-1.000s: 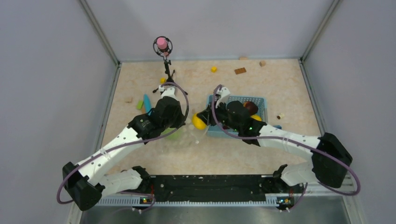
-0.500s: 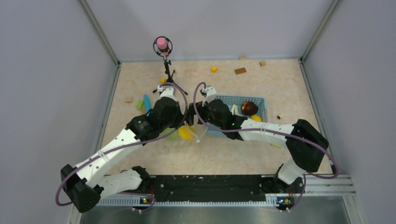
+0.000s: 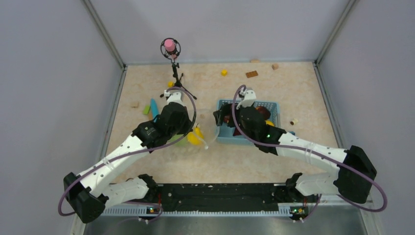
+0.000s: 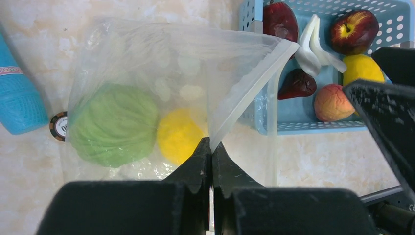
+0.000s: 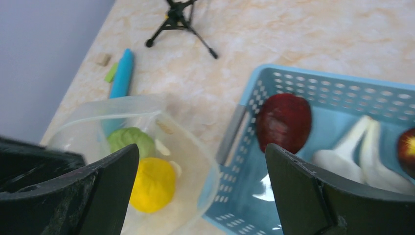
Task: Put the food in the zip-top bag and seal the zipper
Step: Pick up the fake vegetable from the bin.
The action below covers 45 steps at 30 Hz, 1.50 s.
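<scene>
The zip-top bag lies left of the blue basket, its mouth held up toward the basket. My left gripper is shut on the zipper at the mouth's near edge. A green round piece of food and a yellow one lie inside the bag. My right gripper hangs open and empty above the gap between bag and basket. In the basket lie dark red apples, a white piece, a yellow piece and a peach one.
A small tripod with a pink-topped head stands at the back left. A blue cylinder and a round chip lie left of the bag. Small coloured blocks are scattered near the back wall.
My right gripper carried the yellow piece to the bag's mouth, opened and let it drop inside, then drew back right over the basket's left end. The left gripper kept its hold.
</scene>
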Motion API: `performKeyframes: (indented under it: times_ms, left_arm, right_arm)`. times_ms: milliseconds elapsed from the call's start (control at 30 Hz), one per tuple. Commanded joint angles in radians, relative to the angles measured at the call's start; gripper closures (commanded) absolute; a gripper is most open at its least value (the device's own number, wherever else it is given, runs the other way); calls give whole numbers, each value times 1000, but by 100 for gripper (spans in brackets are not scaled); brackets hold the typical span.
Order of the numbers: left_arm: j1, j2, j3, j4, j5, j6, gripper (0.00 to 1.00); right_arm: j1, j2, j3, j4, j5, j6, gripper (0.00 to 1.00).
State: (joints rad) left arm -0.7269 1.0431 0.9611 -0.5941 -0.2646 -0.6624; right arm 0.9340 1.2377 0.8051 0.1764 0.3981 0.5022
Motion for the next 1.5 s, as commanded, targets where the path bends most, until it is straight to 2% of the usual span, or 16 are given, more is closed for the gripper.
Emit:
performKeyframes:
  times_ms: [0, 133, 333, 500, 833, 1067, 1100, 1200, 1233, 1367, 1467]
  left_arm:
    - [3, -11, -2, 21, -31, 4, 100]
    - [3, -9, -2, 20, -35, 3, 100]
    - [2, -8, -2, 18, -42, 4, 100]
    - [3, -8, -2, 19, -45, 8, 100]
    - [3, -1, 0, 19, -50, 11, 100]
    - [3, 2, 0, 19, -46, 9, 100]
    - [3, 3, -1, 19, -46, 9, 100]
    - [3, 3, -1, 20, -45, 9, 100]
    - [2, 3, 0, 19, -44, 9, 100]
    - [3, -2, -2, 20, -39, 10, 100]
    - [3, -6, -2, 20, -37, 10, 100]
  right_arm:
    - [-105, 3, -13, -129, 31, 77, 1]
    - [-197, 76, -2, -130, -49, 66, 2]
    - [-253, 248, 99, -133, -113, 34, 3]
    - [-313, 406, 161, -89, -236, 32, 8]
    - [-327, 512, 172, 30, -244, 21, 13]
    - [-328, 511, 151, 52, -182, 44, 22]
    - [-326, 509, 148, 54, -176, 44, 26]
    - [-325, 489, 135, 65, -193, 32, 48]
    - [-326, 476, 134, 56, -200, 28, 51]
    - [-327, 361, 94, 30, -216, 9, 57]
    - [-327, 218, 24, 62, -310, -28, 59]
